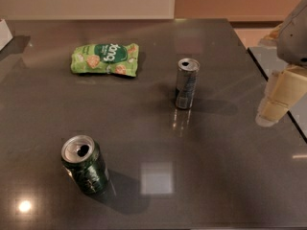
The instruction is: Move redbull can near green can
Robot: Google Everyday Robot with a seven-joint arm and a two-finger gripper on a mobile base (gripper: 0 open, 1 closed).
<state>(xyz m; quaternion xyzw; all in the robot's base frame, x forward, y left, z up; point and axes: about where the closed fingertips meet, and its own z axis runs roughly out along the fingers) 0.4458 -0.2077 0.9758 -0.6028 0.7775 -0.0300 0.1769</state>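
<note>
The redbull can [186, 84], slim and silver-grey with dark markings, stands upright near the middle of the dark table [144, 128]. The green can [85, 164], stout and dark green with a silver top and an open tab hole, stands at the front left, far from the redbull can. My gripper [279, 96], cream-coloured under a grey arm, hangs at the right edge of the view over the table's right side. It is well to the right of the redbull can and holds nothing.
A flat bright green snack bag [105, 58] lies at the back left of the table. The table's right edge [268, 80] runs just under the gripper. A white object [4, 32] sits at the far left edge.
</note>
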